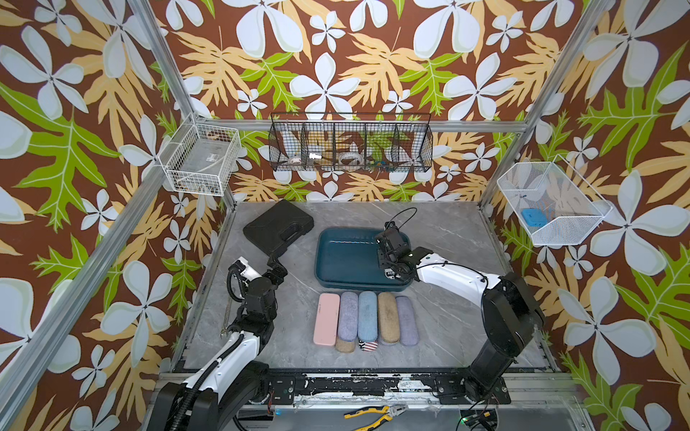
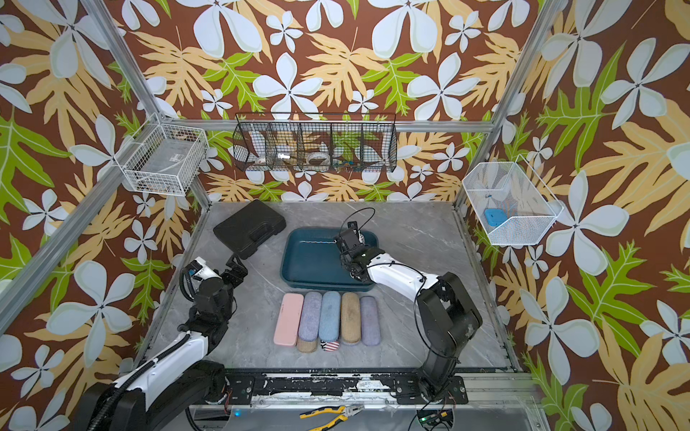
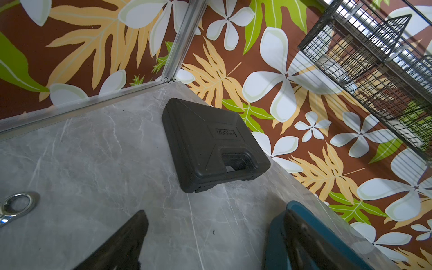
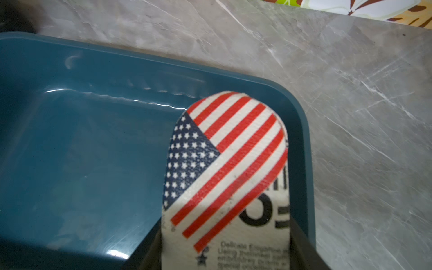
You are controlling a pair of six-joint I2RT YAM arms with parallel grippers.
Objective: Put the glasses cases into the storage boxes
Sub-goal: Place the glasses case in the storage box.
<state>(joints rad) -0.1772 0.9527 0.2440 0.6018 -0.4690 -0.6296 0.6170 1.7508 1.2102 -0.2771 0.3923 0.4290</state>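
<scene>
I have my right fingers clamped on the flag-print case, its free end beyond them over a corner of the teal tub, ready for release; my left fingers hang wide and empty.

Bright, even overhead light is leaving only soft shadows on the grey table in both top views, where the aluminium posts are splaying with wide-angle stretch. A white glare streak is crossing the teal tub, and small text on the flag-print case is blurring near the lens.
</scene>
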